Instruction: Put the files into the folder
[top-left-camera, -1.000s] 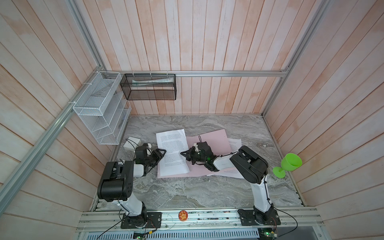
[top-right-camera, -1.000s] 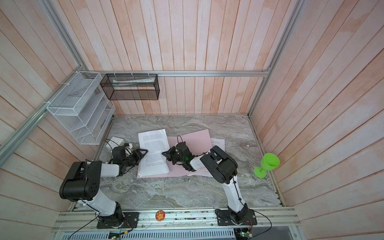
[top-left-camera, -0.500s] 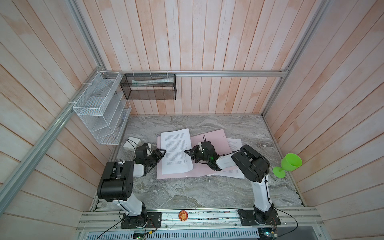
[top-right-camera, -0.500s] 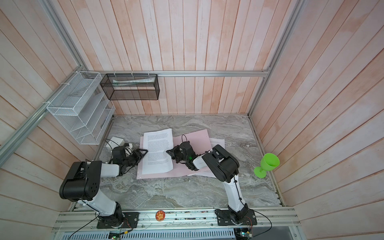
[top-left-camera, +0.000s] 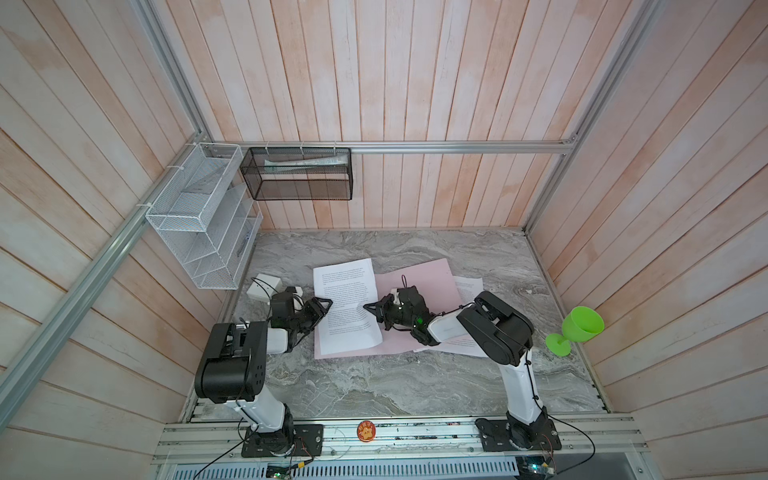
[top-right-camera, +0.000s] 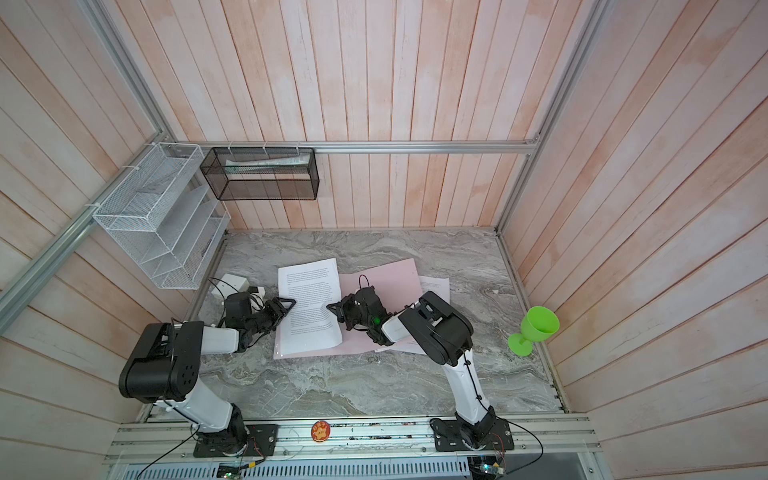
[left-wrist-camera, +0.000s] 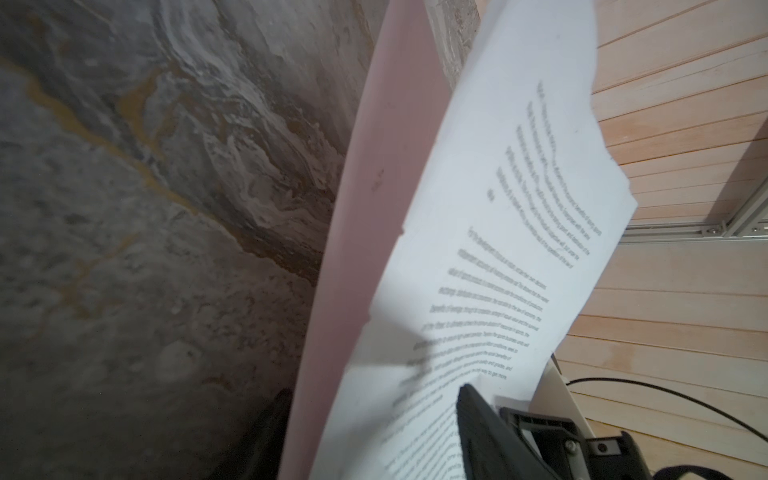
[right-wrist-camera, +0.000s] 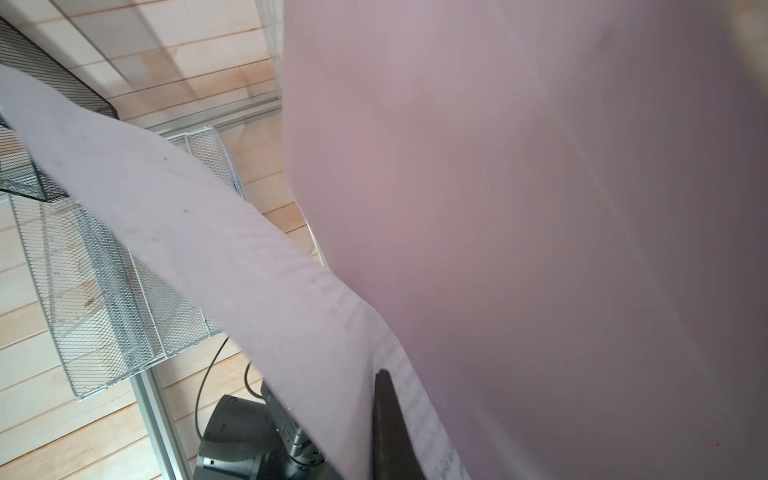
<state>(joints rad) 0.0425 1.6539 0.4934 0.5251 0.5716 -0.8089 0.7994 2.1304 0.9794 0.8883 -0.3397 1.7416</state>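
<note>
Since half a second ago the right gripper (top-left-camera: 368, 307) has slid back leftward, carrying the sheet (top-left-camera: 345, 328) with it. Nearest me, the sheet's near corner rests on the open pink folder (top-left-camera: 419, 286), just inside its near edge. At mid-length, the right gripper is pinched shut on the sheet's right edge, lifting it into an arch. Opposite, the left gripper (top-left-camera: 327, 304) stands parted, with the folder's left edge and the sheet between its fingers, unclamped. Farther off, more sheets (top-left-camera: 469, 286) poke out past the folder's right side, flat on the table (top-left-camera: 374, 386). I judge the paper light and floppy, apt to buckle or slip: pinch it mid-edge on both sides and pull, never push.
</note>
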